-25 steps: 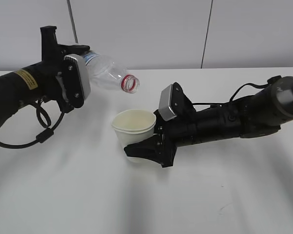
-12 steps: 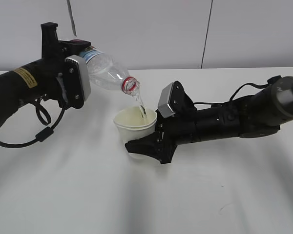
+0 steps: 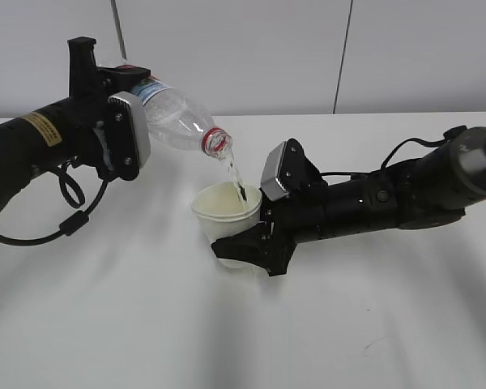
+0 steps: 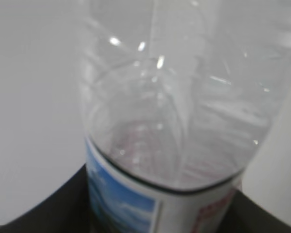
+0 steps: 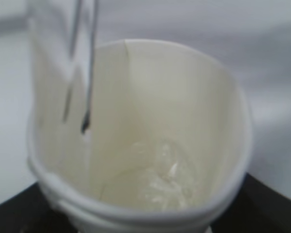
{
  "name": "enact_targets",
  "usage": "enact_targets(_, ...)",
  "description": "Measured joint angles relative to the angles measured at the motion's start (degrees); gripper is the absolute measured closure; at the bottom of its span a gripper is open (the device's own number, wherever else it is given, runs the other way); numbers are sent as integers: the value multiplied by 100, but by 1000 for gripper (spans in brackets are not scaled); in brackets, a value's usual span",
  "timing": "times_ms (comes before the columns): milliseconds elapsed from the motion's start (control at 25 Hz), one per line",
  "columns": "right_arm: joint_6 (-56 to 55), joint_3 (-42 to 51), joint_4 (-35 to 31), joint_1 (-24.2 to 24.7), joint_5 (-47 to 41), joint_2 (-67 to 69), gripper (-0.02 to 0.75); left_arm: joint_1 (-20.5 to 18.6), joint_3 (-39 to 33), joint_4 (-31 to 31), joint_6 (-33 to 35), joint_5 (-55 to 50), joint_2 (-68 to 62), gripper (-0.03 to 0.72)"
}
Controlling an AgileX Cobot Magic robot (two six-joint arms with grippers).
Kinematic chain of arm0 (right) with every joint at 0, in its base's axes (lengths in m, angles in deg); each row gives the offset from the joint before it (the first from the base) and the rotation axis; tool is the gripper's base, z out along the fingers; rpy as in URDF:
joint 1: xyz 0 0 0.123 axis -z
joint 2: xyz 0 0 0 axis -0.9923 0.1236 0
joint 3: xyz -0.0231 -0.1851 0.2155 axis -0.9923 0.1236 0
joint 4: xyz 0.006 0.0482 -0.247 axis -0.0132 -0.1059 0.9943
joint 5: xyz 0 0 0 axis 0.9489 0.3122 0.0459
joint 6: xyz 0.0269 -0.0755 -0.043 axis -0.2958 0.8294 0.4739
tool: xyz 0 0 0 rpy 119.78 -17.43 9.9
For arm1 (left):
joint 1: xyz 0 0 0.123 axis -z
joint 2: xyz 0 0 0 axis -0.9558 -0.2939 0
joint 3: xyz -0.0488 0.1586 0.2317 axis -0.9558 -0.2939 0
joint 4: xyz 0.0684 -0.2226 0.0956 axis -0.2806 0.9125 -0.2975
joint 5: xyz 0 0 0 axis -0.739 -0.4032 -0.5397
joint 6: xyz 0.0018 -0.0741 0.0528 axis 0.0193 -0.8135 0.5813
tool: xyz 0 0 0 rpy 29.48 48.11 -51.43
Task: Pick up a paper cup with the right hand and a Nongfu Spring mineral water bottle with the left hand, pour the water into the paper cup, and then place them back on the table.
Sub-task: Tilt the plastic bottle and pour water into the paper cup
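Left pincer (image 3: 138,105) clamped on Nongfu Spring mineral water bottle (image 3: 176,119), gripping lower body near label; bottle tipped mouth-down toward the right, red neck ring over the cup. Right pincer (image 3: 241,247) closed round paper cup (image 3: 225,212), low on cup wall, cup upright and, as far as ext. view tells, held just off the worktop (image 3: 146,324) — cannot say for sure whether base touches.

Progress, judged from pics: both pick-ups done, pour under way. Thin stream of water (image 3: 233,177) falling from bottle mouth into cup, landing toward the side nearest right wrist. Right wrist view: stream (image 5: 85,87) entering along the near-left inside wall, small puddle only at cup bottom (image 5: 167,177), so cup prob. still mostly empty. Left wrist view: bottle (image 4: 179,121) filling frame, clear upper body, blue/red label edge at bottom, black pincer parts either side; water level inside hard to read.

Left to do: finish pour, tip bottle back upright, set bottle down w/ left hand, set cup down w/ right, release both. Roughly mid-task. No spill visible on worktop near cup.
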Motion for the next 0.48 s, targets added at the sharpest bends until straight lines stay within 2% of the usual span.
enact_targets(480,-75,0,176,0,-21,-140,234,0,0,70,0,0,0,311)
